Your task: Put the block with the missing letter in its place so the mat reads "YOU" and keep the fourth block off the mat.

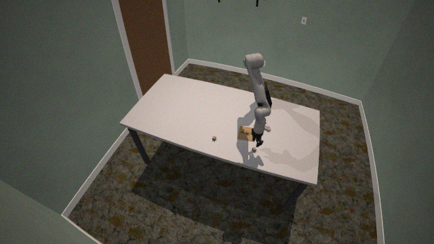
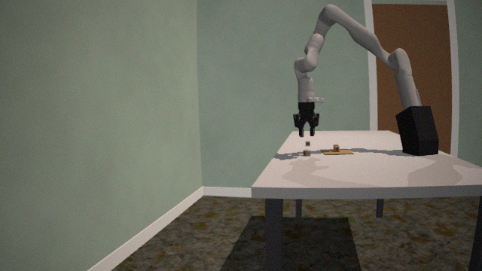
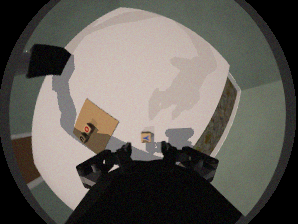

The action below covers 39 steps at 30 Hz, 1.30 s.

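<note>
A small tan mat [image 1: 245,133] lies on the white table beside the arm; it also shows in the exterior view [image 2: 337,152] and the wrist view [image 3: 96,124]. Blocks [image 2: 336,147] stand on the mat, and I cannot tell how many; their letters are too small to read. A loose block [image 1: 253,149] lies on the table just off the mat, towards the table's edge. My gripper [image 1: 258,142] hangs well above this block [image 2: 306,152], fingers pointing down, partly open and empty. In the wrist view the block [image 3: 148,137] shows between the fingertips, far below.
Another loose block [image 1: 214,138] lies further along the table near the same edge, and shows in the exterior view [image 2: 307,143]. The arm's black base [image 2: 416,130] stands at the far side of the table.
</note>
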{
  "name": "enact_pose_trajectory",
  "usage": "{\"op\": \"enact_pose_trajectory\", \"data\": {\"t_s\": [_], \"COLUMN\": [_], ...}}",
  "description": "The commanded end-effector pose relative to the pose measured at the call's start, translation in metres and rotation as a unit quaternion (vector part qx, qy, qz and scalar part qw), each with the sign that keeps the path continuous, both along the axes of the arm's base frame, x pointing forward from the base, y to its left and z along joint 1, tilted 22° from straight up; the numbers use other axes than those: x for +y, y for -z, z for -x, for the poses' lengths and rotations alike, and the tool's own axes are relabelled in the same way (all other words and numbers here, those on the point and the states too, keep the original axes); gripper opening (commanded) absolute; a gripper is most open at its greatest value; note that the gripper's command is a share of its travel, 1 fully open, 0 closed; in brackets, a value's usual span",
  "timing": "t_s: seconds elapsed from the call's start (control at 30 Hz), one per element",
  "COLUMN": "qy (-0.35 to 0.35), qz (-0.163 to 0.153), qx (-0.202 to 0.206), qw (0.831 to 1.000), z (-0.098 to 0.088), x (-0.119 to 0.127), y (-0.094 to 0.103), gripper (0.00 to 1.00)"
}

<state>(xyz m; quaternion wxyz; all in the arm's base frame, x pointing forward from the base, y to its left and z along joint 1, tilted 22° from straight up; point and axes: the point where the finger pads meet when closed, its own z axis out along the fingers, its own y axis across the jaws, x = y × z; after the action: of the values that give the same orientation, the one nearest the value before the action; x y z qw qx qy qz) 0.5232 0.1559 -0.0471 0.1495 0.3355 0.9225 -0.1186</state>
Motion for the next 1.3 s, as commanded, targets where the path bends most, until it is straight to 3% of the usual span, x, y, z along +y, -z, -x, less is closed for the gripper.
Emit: {"op": "enact_pose_trajectory", "data": {"t_s": [0.0, 1.27], "qy": [0.000, 0.000], "qz": [0.000, 0.000], "qx": [0.000, 0.000], "qw": [1.000, 1.000], "z": [0.000, -0.009], "x": [0.000, -0.014], "y": [0.001, 0.042], "gripper": [0.62, 0.62]}}
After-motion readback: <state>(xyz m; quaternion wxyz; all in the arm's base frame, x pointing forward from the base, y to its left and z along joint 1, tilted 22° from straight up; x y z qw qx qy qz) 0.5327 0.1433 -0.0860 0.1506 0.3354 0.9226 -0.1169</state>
